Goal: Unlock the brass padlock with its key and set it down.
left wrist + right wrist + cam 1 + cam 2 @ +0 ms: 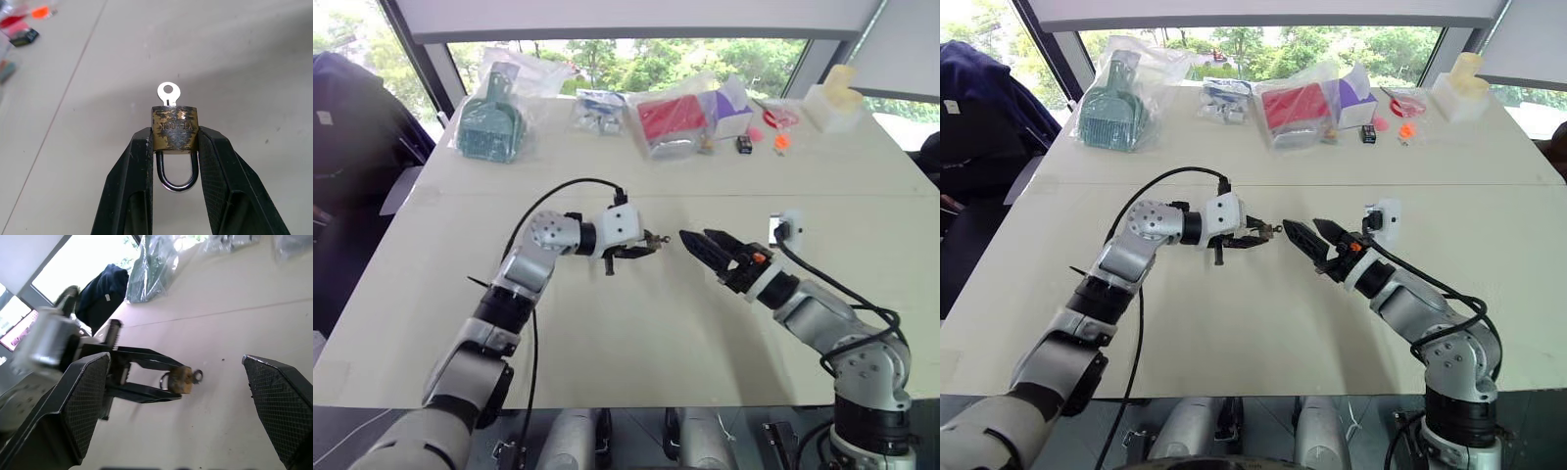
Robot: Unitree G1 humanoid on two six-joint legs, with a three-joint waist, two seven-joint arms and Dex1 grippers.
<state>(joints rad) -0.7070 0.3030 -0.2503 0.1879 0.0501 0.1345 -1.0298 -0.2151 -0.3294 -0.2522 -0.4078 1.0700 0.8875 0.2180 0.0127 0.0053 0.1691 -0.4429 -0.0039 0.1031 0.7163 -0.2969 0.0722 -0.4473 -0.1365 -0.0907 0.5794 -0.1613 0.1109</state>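
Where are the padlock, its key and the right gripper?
brass padlock (175,128), left wrist view: middle of the brass body, between the left fingers.
key (168,91), left wrist view: round silvery bow sticking out of the body.
right gripper (703,241), left eye view: midway between its open fingertips.

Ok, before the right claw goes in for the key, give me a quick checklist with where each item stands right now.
1. Left claw shut on the brass padlock: ok, fingers clamp both sides of the body.
2. Key seated in the padlock: ok, its round head sticks out of the body's far end.
3. Key head free to grab: ok, nothing covers it.
4. Right claw open: ok, fingers stand wide apart.
5. Right claw lined up with the key: ok, the key faces it in the gap between its fingers, not yet touched.
6. Shackle still locked: cannot tell; it loops back between the left fingers.
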